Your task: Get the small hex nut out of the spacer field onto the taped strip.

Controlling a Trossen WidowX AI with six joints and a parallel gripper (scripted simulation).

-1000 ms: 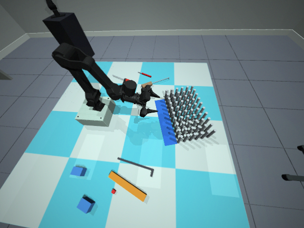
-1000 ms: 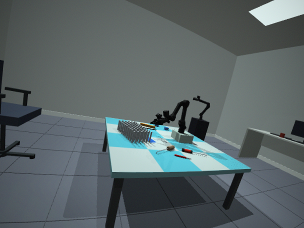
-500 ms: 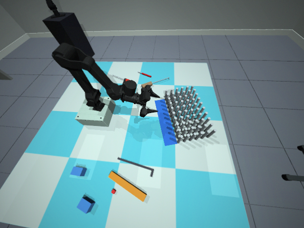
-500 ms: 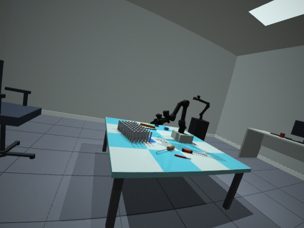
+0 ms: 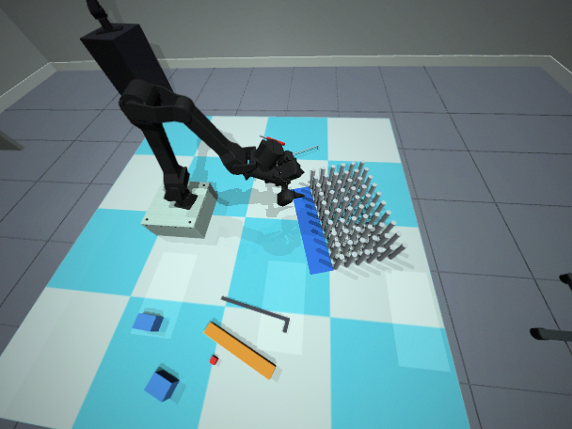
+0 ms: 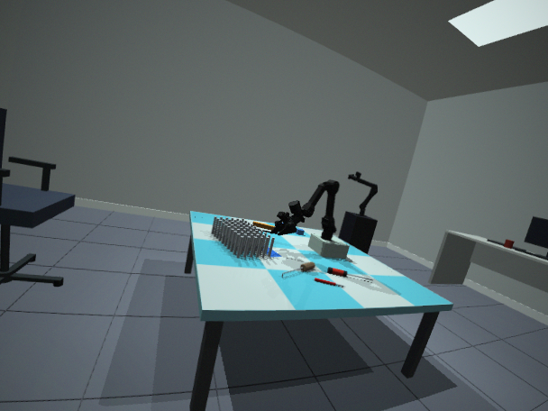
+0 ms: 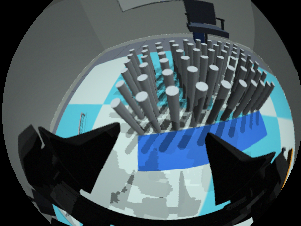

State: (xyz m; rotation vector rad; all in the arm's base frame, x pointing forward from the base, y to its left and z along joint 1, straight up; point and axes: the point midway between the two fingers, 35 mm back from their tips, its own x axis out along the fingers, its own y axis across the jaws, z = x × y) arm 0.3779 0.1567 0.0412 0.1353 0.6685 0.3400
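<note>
My gripper (image 5: 302, 184) (image 7: 163, 132) is open and empty, low over the near edge of the taped blue strip (image 5: 320, 265) (image 7: 153, 161), facing the spacers. The standing metal spacers (image 5: 398, 251) (image 7: 172, 104) form a dense upright field behind the strip. I cannot make out the nut among them. A dark L-shaped hook tool (image 5: 254, 308) lies on the table. A wooden-handled tool (image 6: 307, 267) with a thin bent shaft lies on the other side; my arm hides its handle in the top view. Near it lie a red-and-black screwdriver (image 6: 337, 271) and a small red tool (image 6: 325, 282) (image 5: 277, 140).
An orange bar (image 5: 240, 350) lies beside the dark hook tool, with a small red cube (image 5: 214, 359) next to it. Two blue blocks (image 5: 147, 322) (image 5: 161, 386) lie farther left. The arm stands on a pale base block (image 5: 160, 212).
</note>
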